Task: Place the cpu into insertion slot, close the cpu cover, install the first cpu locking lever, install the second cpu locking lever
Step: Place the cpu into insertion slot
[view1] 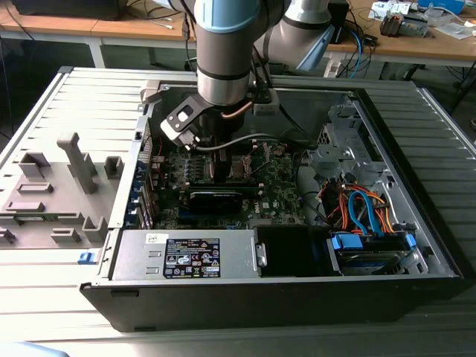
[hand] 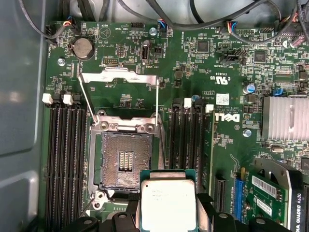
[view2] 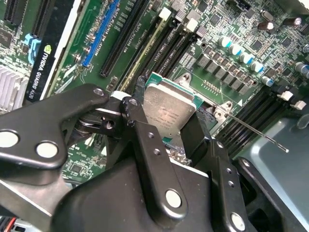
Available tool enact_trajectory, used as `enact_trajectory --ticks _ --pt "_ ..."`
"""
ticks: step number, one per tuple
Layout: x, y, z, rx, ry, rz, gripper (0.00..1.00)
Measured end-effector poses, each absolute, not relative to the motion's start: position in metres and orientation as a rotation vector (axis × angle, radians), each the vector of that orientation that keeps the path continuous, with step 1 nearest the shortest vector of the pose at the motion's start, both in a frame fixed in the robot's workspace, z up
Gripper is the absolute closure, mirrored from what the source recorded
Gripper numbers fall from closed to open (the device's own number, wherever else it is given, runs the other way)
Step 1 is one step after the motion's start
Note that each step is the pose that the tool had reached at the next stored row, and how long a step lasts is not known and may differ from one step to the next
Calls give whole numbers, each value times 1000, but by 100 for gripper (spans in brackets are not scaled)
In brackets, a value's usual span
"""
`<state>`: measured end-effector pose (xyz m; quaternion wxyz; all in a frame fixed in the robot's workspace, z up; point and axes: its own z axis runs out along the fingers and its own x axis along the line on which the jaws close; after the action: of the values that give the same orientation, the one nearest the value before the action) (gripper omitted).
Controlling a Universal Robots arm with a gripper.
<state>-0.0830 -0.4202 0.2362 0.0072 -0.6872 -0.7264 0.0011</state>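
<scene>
My gripper (view2: 165, 126) is shut on the cpu (view2: 169, 110), a flat square chip with a silvery top, one black finger on each side. In the first wrist view the cpu (hand: 167, 202) hangs just beside the insertion slot (hand: 123, 163) and overlaps one of its corners. The slot lies uncovered, its dark centre showing. The cpu cover (hand: 118, 75) is swung open away from the slot. Two thin locking levers (hand: 86, 99) stand released along its sides. In the exterior view the gripper (view1: 223, 169) reaches down into the open computer case over the green board (view1: 279, 186).
Black memory slots (hand: 63, 159) flank the socket on both sides. A graphics card (hand: 275, 193) and a finned heat sink (hand: 285, 118) sit on the board. Cables and a blue drive bay (view1: 368, 242) fill the case on the exterior view's right; a power supply (view1: 186, 256) lies at the front.
</scene>
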Motion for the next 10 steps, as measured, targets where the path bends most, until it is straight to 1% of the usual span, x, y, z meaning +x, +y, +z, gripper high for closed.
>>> enact_trajectory --ticks 10 --pt "-83 -419 234 -2151 -2274 8 45"
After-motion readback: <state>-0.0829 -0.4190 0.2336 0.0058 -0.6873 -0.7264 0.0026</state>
